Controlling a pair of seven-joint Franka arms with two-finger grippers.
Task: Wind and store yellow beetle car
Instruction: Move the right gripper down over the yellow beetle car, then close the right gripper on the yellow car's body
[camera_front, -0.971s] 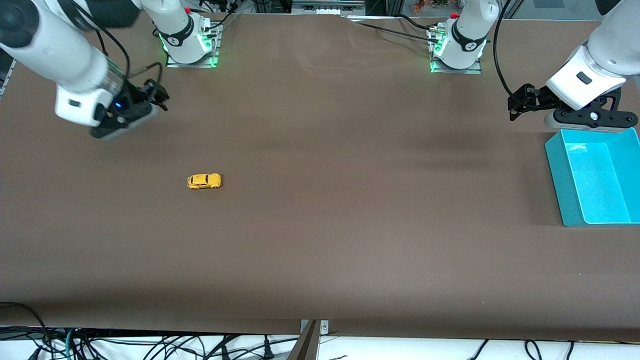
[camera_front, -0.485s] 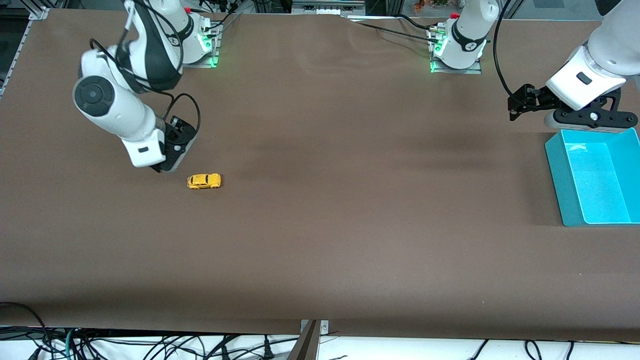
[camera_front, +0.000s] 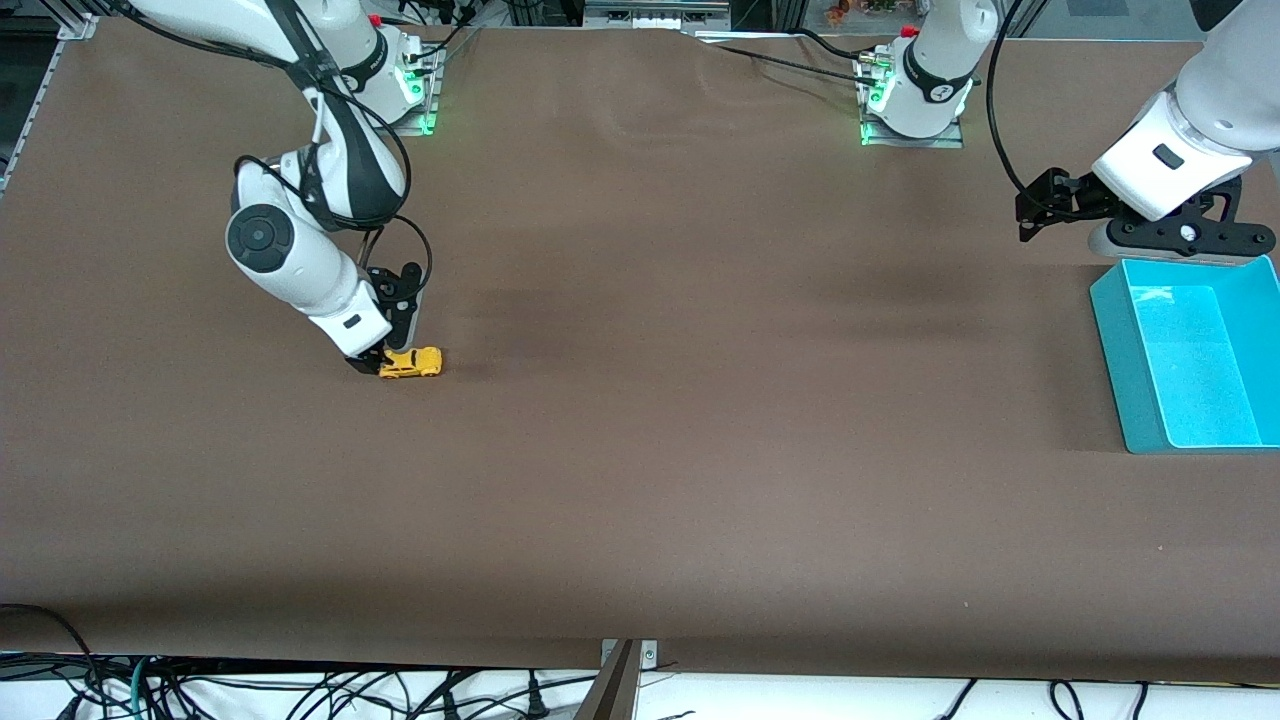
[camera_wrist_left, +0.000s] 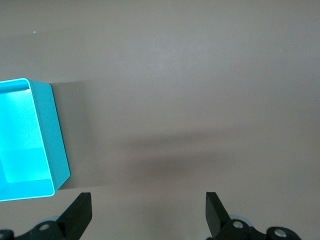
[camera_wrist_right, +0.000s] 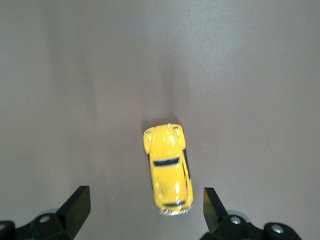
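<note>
The yellow beetle car (camera_front: 412, 362) stands on its wheels on the brown table toward the right arm's end. My right gripper (camera_front: 376, 357) is low over the table at one end of the car, open and empty. In the right wrist view the car (camera_wrist_right: 168, 167) lies between the spread fingertips (camera_wrist_right: 77, 205), closer to one finger, touching neither. My left gripper (camera_front: 1040, 205) waits open and empty above the table beside the teal bin (camera_front: 1120, 350). The left wrist view shows its spread fingers (camera_wrist_left: 80, 212) over bare table.
The open teal bin stands at the left arm's end of the table, also in the left wrist view (camera_wrist_left: 47, 135). Both arm bases (camera_front: 905, 100) stand along the table's edge farthest from the front camera. Cables hang off the nearest edge.
My right arm has swung from the table's corner down and across to the car, ending with its open gripper low at the car's end. The car and left arm have not moved.
</note>
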